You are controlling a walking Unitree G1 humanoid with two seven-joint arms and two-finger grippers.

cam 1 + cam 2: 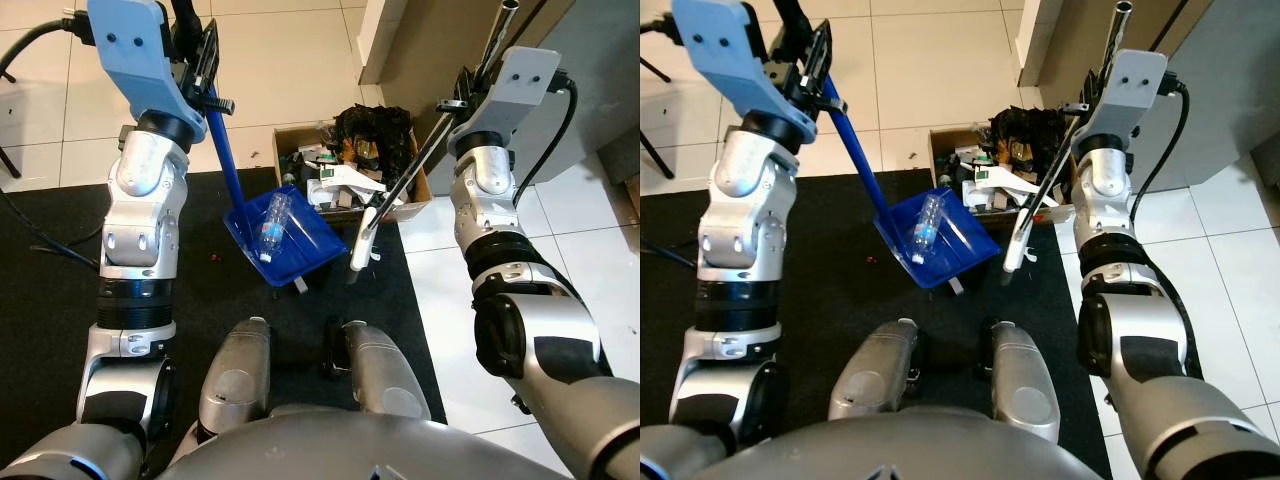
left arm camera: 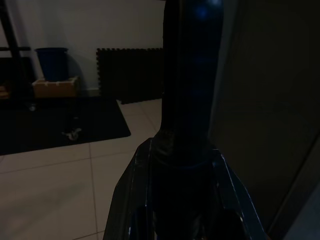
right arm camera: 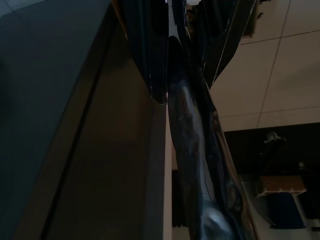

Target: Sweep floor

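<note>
Silver arms w/ blk joints, blue left wrist, blk cables.

silver broom handle (image 3: 192, 130), tiled floor (image 3: 270, 75)

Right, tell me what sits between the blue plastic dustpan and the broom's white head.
Nothing: a narrow strip of bare black mat separates blue plastic dustpan from white broom head, in both eye views.

No readable txt, brand, no. or sign anywhere; label on the bottle (image 1: 272, 228) in the dustpan (image 1: 300, 250) too small/blurred to read.
</note>
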